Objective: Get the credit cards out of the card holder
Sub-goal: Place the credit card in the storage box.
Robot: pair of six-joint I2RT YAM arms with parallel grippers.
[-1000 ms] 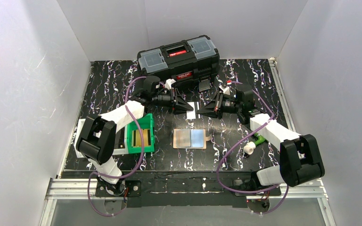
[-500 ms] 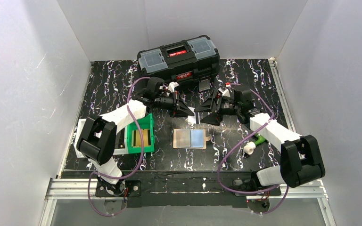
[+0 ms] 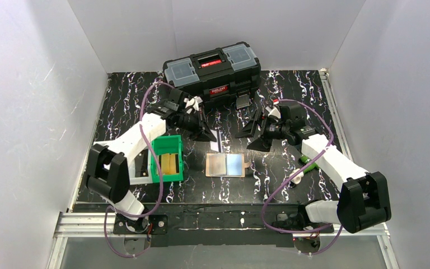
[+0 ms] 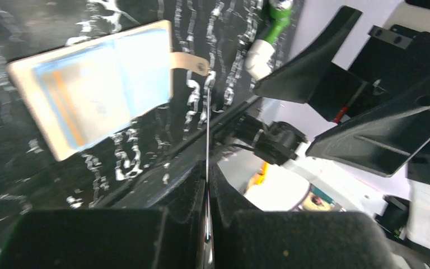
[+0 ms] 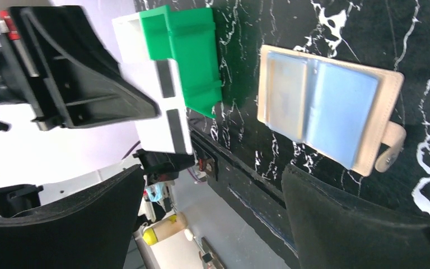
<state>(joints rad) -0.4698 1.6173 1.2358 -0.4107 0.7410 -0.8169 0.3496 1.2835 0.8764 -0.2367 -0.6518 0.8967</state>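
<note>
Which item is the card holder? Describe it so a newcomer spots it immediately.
Start at the black toolbox at the back and come straight toward the arms. The card holder lies open and flat on the marbled tabletop, right of the green bin. It alone is thin and tan, with a snap tab and a light blue card showing.

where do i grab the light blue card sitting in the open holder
Pinch the light blue card by a thin edge, not its face: it lies flat in the open card holder, so probably come down from above with the open right hand, tilted, and draw it out along the table. Which edge is free of its sleeve is unclear.
</note>
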